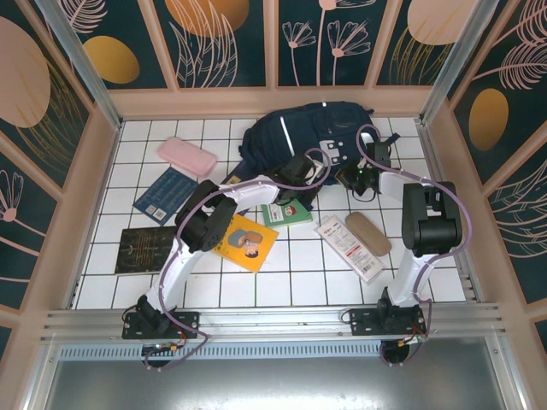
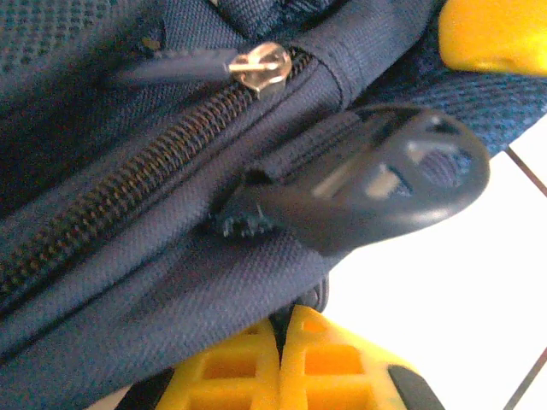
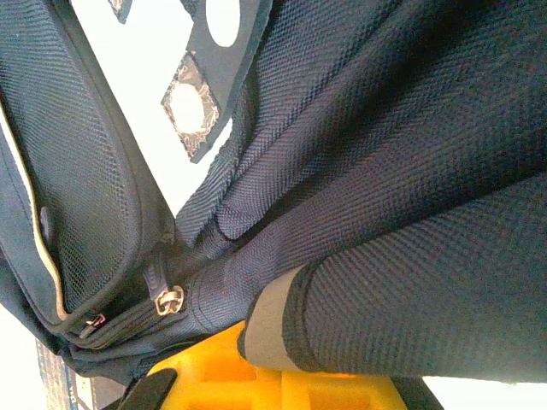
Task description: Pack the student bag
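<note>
- Progress is early, by my reading. The student bag (image 1: 312, 137), a large dark navy fabric backpack with a white stripe, lies at the far middle of the white-tiled tabletop (image 1: 256, 273). The stretch of black zip (image 2: 128, 179) in the left wrist view is closed up to its brass slider (image 2: 261, 67).
- Nothing looks packed. A pink oblong case (image 1: 188, 156), a blue book (image 1: 165, 192), a black book (image 1: 141, 249), a yellow book (image 1: 246, 241), a green booklet (image 1: 291, 215), a white flat packet (image 1: 349, 248) and a tan oval case (image 1: 367, 232) all lie out on the tiles.
- What is left: open the bag, load these things and zip it up.
- The left arm (image 1: 231, 201) stretches forward over the booklet to the bag's near edge. The left jaws are closed, seemingly pinching navy fabric just below a black plastic ring pull (image 2: 385, 184).
- The right arm (image 1: 427, 218) is folded at the elbow and reaches inward to the bag's near right side. The right jaws are closed too, with bag fabric and a grey band (image 3: 269, 329) draped over them, apparently gripped.
</note>
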Controlling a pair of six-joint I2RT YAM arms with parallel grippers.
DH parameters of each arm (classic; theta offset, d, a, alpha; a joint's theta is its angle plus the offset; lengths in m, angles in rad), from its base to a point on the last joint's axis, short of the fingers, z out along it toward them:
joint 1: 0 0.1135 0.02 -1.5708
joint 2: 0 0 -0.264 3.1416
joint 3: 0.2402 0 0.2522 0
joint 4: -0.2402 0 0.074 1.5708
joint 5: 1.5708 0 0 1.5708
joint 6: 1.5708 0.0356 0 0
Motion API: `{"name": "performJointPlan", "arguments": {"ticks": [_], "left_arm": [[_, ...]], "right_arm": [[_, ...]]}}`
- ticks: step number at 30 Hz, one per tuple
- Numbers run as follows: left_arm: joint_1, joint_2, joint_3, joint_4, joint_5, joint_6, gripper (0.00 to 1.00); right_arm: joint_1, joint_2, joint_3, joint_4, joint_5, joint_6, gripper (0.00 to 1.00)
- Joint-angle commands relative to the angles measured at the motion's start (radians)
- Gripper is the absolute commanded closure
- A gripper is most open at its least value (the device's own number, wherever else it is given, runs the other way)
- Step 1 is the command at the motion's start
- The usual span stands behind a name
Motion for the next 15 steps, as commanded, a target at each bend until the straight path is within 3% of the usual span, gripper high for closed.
{"name": "performJointPlan", "arguments": {"ticks": [1, 11, 15], "left_arm": [[0.006, -0.054, -0.021, -0.048, 0.038, -0.020, 1.00], [0.006, 0.069, 0.107, -0.152, -0.010, -0.015, 1.00], [0.006, 0.104, 0.146, -0.155, -0.010, -0.016, 0.84]], "right_arm": [[-0.011, -0.035, 0.010, 0.011, -0.014, 0.012, 1.00], [-0.010, -0.024, -0.007, 0.027, -0.031, 0.020, 1.00], [-0.009, -0.024, -0.007, 0.027, -0.037, 0.021, 1.00]]}}
